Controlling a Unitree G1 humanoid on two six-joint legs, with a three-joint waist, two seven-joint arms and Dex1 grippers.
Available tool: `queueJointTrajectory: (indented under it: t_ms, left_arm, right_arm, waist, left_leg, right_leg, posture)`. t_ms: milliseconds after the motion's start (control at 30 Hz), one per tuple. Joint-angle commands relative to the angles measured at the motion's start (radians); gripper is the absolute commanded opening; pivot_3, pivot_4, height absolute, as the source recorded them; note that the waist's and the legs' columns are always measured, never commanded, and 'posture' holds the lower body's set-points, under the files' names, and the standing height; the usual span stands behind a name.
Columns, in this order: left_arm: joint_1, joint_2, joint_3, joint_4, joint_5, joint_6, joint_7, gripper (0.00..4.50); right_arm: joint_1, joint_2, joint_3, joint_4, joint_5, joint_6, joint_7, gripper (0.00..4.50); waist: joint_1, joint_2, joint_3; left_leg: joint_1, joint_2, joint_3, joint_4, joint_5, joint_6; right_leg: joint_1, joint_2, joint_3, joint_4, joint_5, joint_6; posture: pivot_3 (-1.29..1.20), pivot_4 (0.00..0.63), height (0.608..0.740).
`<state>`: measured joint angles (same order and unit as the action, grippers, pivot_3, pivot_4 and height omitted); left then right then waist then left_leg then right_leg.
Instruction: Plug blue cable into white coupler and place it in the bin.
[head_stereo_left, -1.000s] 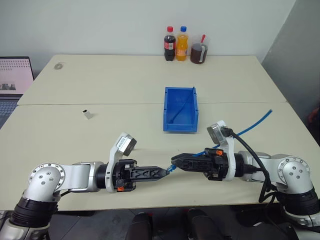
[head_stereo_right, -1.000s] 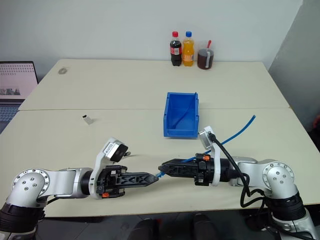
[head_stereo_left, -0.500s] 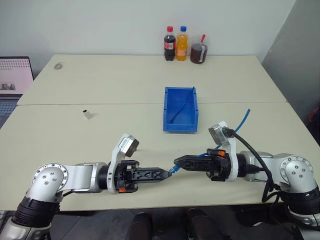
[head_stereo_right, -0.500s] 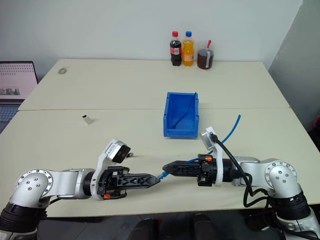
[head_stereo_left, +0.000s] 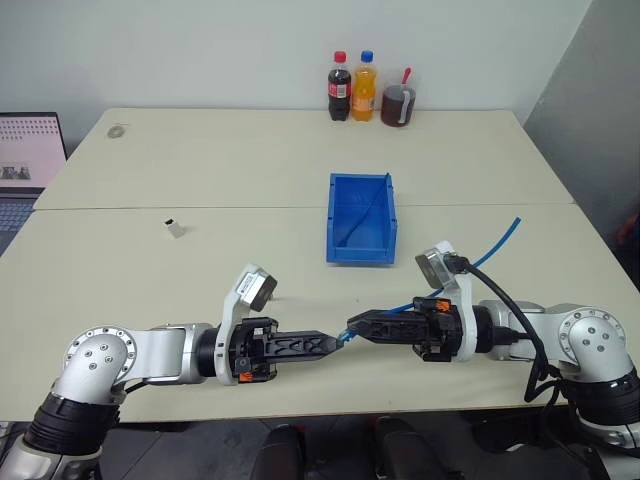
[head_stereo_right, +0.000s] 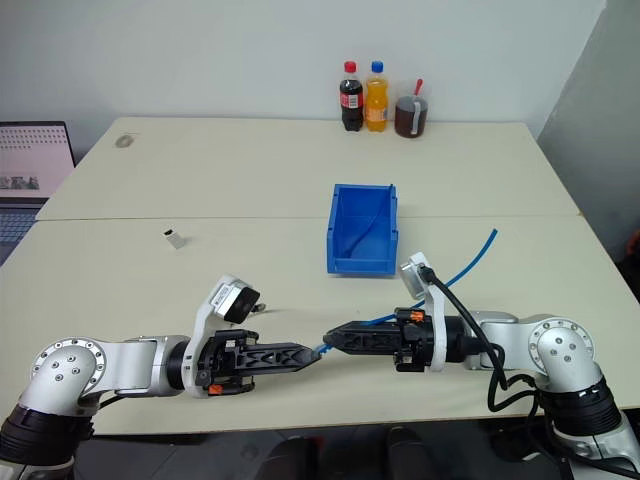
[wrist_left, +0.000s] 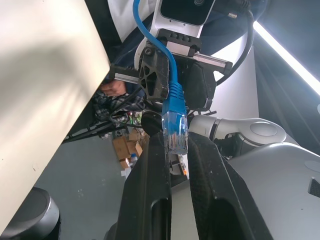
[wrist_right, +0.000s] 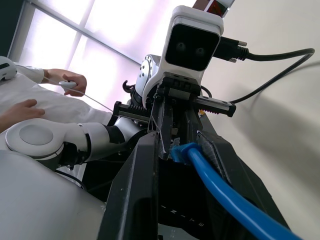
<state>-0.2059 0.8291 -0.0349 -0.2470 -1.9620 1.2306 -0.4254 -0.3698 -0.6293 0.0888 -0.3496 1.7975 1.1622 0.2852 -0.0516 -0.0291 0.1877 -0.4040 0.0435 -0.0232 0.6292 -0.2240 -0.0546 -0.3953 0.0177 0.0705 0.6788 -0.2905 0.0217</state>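
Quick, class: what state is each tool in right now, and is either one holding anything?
Left tool: closed, fingertips pinching the plug of the blue cable.
Right tool: part open around the blue cable just behind its plug.

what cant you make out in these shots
- Whether the left gripper holds anything beyond the plug of the blue cable: its fingers hide it, left wrist view.
- White coupler: too small to show its port, eye views.
- Bin contents: a thin blue line inside, too small to identify.
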Motion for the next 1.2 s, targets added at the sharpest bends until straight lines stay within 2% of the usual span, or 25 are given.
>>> queueJointTrajectory:
  t_ms: [33, 233, 333, 400, 433, 667, 767, 833, 967, 1000, 1133, 1200]
  left_arm:
    - [-0.005, 0.005, -0.003, -0.029, -0.01, -0.018, -0.001, 0.22]
    - [-0.006, 0.006, -0.005, -0.032, -0.01, -0.019, -0.002, 0.22]
    - [-0.005, 0.008, -0.006, -0.033, -0.01, -0.019, -0.003, 0.22]
    - [-0.004, 0.009, -0.006, -0.035, -0.01, -0.022, -0.004, 0.22]
    - [-0.004, 0.008, -0.008, -0.037, -0.01, -0.024, -0.003, 0.22]
    - [0.0, 0.009, -0.006, -0.05, -0.01, -0.037, 0.007, 0.22]
    - [0.001, -0.002, 0.017, -0.094, 0.05, -0.069, 0.027, 0.22]
    - [-0.008, 0.008, 0.026, -0.12, 0.155, -0.06, -0.034, 0.92]
    - [-0.026, 0.045, 0.042, -0.155, 0.349, -0.068, -0.191, 1.6]
    - [-0.026, 0.057, 0.042, -0.164, 0.402, -0.078, -0.235, 1.88]
    - [0.049, 0.2, -0.014, -0.235, 0.778, -0.249, -0.475, 2.65]
    - [0.089, 0.24, -0.034, -0.226, 0.933, -0.354, -0.533, 3.11]
  right_arm:
    - [0.006, -0.001, 0.01, -0.038, 0.04, -0.012, 0.015, 1.28]
    - [0.01, 0.004, 0.021, -0.039, 0.043, -0.016, 0.013, 1.28]
    - [-0.004, 0.014, 0.022, -0.014, 0.041, -0.026, 0.001, 0.81]
    - [-0.007, 0.015, 0.022, -0.009, 0.039, -0.028, -0.001, 0.28]
    - [-0.006, 0.013, 0.022, -0.009, 0.04, -0.028, -0.002, 0.23]
    - [-0.001, 0.009, 0.027, -0.012, 0.055, -0.028, -0.004, 0.21]
    - [-0.006, 0.007, 0.026, -0.011, 0.042, -0.027, -0.002, 0.21]
    - [-0.009, 0.003, 0.022, -0.005, 0.034, -0.027, -0.001, 0.21]
    - [-0.012, -0.005, 0.015, 0.005, -0.002, -0.024, 0.015, 0.21]
    - [-0.013, -0.005, 0.013, 0.008, -0.014, -0.024, 0.022, 0.21]
    - [-0.028, 0.004, 0.006, 0.031, -0.11, -0.036, 0.057, 0.21]
    - [-0.032, 0.013, 0.004, 0.038, -0.153, -0.041, 0.076, 0.21]
  waist:
    - [0.0, 0.0, 0.0]
    - [0.0, 0.0, 0.0]
    - [0.0, 0.0, 0.0]
    - [0.001, 0.0, 0.0]
    - [0.001, 0.0, 0.0]
    - [0.001, 0.0, 0.0]
    - [0.001, 0.0, 0.0]
    - [0.001, 0.0, 0.0]
    - [0.001, 0.0, 0.0]
    - [0.001, 0.0, 0.0]
    - [-0.003, 0.0, 0.0]
    - [-0.001, 0.001, 0.0]
  left_leg:
    - [0.0, 0.0, 0.0, 0.0, 0.0, 0.0]
    - [-0.001, 0.0, 0.0, 0.0, 0.0, 0.0]
    - [-0.003, 0.0, 0.0, 0.0, 0.0, 0.0]
    - [-0.006, 0.0, 0.0, 0.0, 0.0, 0.0]
    - [-0.009, 0.0, 0.0, 0.001, 0.0, 0.0]
    - [-0.012, 0.0, -0.001, 0.001, 0.0, 0.0]
    - [-0.012, 0.0, -0.001, 0.001, 0.0, 0.0]
    - [-0.012, 0.0, -0.001, 0.001, 0.0, 0.0]
    - [-0.012, -0.004, 0.0, 0.001, 0.0, 0.0]
    - [-0.012, -0.004, -0.001, 0.001, 0.0, 0.0]
    - [-0.012, -0.003, 0.0, 0.001, 0.0, 0.0]
    - [-0.012, -0.003, 0.001, 0.0, 0.0, 0.0]
  right_leg:
    - [0.0, 0.0, 0.0, 0.0, 0.0, 0.0]
    - [-0.001, 0.0, 0.0, 0.0, 0.0, 0.0]
    - [-0.003, 0.0, 0.0, 0.0, 0.0, 0.0]
    - [-0.006, 0.0, 0.0, 0.001, 0.0, 0.0]
    - [-0.01, 0.0, 0.0, 0.001, 0.0, 0.001]
    - [-0.011, 0.0, -0.001, 0.001, 0.0, 0.001]
    - [-0.012, 0.0, -0.001, 0.001, 0.0, 0.001]
    - [-0.011, 0.0, -0.001, 0.001, 0.001, 0.001]
    - [-0.012, 0.001, -0.001, 0.001, 0.001, 0.001]
    - [-0.012, 0.001, -0.001, 0.001, 0.0, 0.001]
    - [-0.013, 0.003, -0.001, 0.001, 0.001, 0.0]
    - [-0.013, 0.003, -0.001, 0.001, 0.0, 0.0]
  posture:
    - [0.0, 0.15, 0.74]
    - [0.0, 0.15, 0.74]
    - [0.0, 0.15, 0.74]
    - [0.0, 0.15, 0.74]
    - [0.0, 0.15, 0.74]
    - [0.0, 0.15, 0.74]
    - [0.0, 0.15, 0.74]
    - [0.0, 0.15, 0.74]
    - [0.0, 0.15, 0.74]
    - [0.0, 0.15, 0.74]
    - [0.0, 0.15, 0.74]
    - [0.0, 0.15, 0.74]
